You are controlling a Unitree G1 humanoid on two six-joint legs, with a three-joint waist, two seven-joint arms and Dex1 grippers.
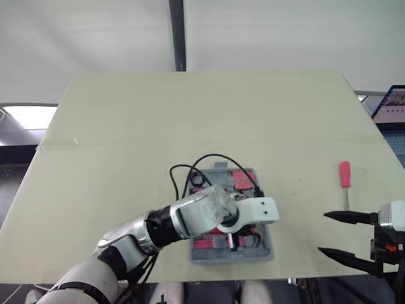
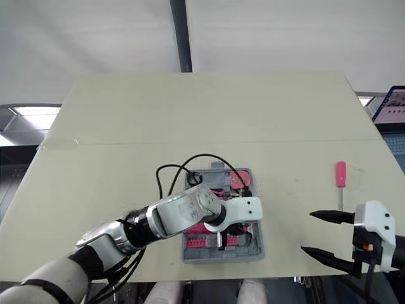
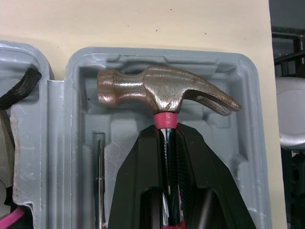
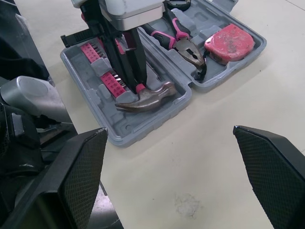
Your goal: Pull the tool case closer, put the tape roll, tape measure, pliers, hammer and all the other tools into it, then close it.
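The grey tool case (image 1: 201, 256) lies open near the table's front edge, in the middle. My left gripper (image 3: 167, 131) is shut on the shaft of the hammer (image 3: 162, 90), just below its pink collar. The hammer's head (image 4: 145, 98) rests in the moulded tray of the case's near half. Pink-handled pliers (image 4: 183, 43) and a pink tape measure (image 4: 228, 43) lie in the other half. A pink-handled screwdriver (image 1: 345, 175) lies on the table right of the case. My right gripper (image 1: 324, 233) hovers open near the front right edge, below the screwdriver, holding nothing.
A strip of pink bits (image 4: 102, 67) sits in the case beside the hammer. A black cable (image 1: 190, 168) loops over the table behind the case. A laptop screen (image 1: 392, 104) stands past the table's right edge. The table's far half is bare.
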